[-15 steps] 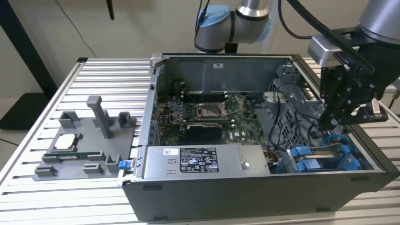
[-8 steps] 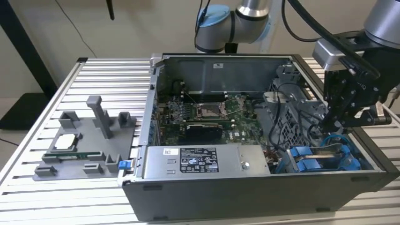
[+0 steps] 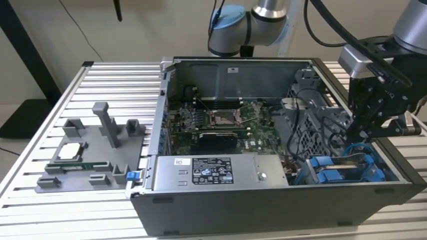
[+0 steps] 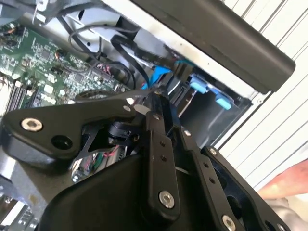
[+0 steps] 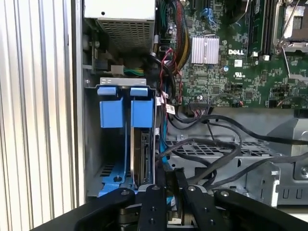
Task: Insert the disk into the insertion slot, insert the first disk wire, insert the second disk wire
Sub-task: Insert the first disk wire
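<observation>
The disk (image 5: pixel 143 159) sits in its slot at the case's (image 3: pixel 267 212) front corner, on the exterior view's right; the hand (image 5: pixel 169 179), fingers pressed together, hangs just beside it among the wires (image 5: pixel 211 159); that tangle could snag the hand or skew a connector.

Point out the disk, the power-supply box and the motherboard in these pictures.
disk (image 5: pixel 143 156): first wrist view, on its narrow edge below the blue carrier tab.
power-supply box (image 3: pixel 212 171): exterior view, on its labelled face.
motherboard (image 5: pixel 226 72): first wrist view, on the green board beside the finned heatsink.
</observation>
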Controlling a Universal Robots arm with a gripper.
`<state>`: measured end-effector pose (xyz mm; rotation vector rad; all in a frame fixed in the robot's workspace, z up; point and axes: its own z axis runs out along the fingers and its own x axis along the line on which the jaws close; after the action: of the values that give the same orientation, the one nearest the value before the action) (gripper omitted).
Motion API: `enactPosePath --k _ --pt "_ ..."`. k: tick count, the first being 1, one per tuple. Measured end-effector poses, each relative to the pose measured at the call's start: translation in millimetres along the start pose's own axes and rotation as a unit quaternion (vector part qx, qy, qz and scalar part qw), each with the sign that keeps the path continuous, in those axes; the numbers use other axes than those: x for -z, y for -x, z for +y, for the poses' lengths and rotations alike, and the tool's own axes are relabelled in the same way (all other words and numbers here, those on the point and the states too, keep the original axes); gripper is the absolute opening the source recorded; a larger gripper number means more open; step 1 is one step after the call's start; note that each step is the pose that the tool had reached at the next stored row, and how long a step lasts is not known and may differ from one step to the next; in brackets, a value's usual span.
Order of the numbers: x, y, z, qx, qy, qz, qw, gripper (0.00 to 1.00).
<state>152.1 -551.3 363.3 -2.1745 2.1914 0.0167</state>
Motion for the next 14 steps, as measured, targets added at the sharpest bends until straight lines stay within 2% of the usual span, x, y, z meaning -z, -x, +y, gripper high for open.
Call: enactPosePath --k 2,5,10,14 --pt "-1.7 -1.0 -2.3 0.0 0.006 0.0 1.0 0.0" --pt "-5.4 -4.6 -2.8 0.002 0.0107 0.0001 0.9999 0.0" --pt "-12.6 -11.6 -3.7 0.002 0.0118 -0.0001 0.9999 0.0" --pt "-15.4 -16.0 -4.1 0.002 0.0119 0.0001 0.9999 0.0"
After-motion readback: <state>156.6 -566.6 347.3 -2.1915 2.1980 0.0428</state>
